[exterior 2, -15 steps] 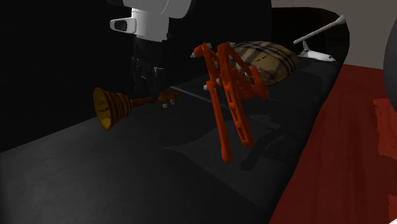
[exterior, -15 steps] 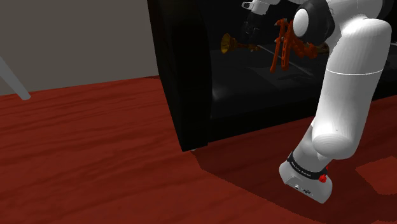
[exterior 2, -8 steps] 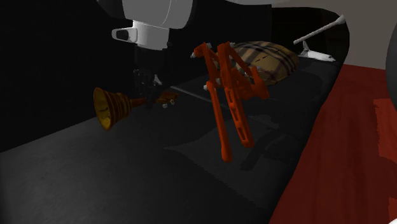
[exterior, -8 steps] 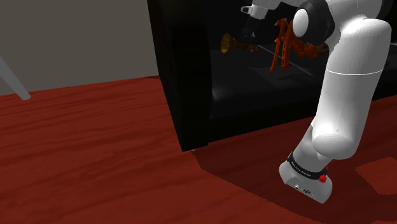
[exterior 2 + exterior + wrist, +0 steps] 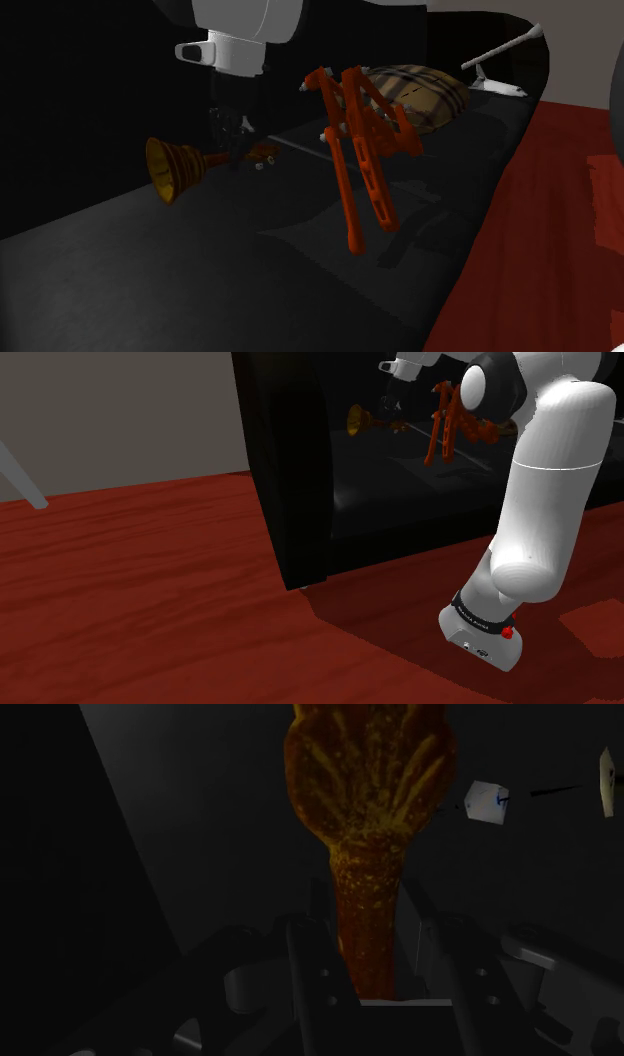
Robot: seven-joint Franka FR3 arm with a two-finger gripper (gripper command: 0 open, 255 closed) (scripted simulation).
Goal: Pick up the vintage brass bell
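On the dark surface: bell lying on its side
Handling: we judge it stiff, weighty, smooth
Hold: slim handle
Claw: narrow, clasping that handle

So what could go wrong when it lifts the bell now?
The end effector clasps the bell by its thin handle, away from the wide mouth, so the bell might tip or slip as it rises. The tall orange frame stands close by, so a sideways swing could knock it.
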